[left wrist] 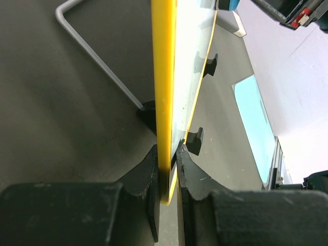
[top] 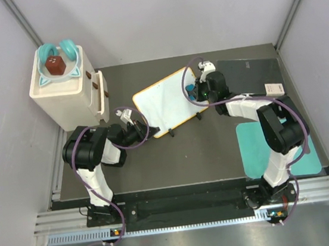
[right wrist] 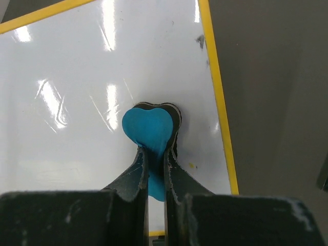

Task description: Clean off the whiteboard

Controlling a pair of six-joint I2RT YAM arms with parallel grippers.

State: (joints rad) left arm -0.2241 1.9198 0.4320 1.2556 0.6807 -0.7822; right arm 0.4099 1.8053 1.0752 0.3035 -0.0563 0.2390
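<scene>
The whiteboard (top: 165, 102), white with a yellow frame and two black feet, lies tilted at the table's middle. My left gripper (top: 129, 120) is shut on its near left edge; in the left wrist view the yellow frame (left wrist: 165, 92) runs edge-on between my jaws, my gripper (left wrist: 168, 166) clamping it. My right gripper (top: 195, 89) is shut on a blue heart-shaped eraser (right wrist: 148, 128) and presses it on the board's white face (right wrist: 77, 102) close to the yellow right frame. A small yellow speck (right wrist: 191, 165) sits beside the right gripper (right wrist: 156, 156).
A cream drawer unit (top: 67, 90) with cat-ear headphones around a brown block stands at the back left. A dark grey slab (top: 249, 75) lies at the back right. A teal mat (top: 252, 148) lies by the right arm's base. A wire stand (left wrist: 97, 56) props the board from behind.
</scene>
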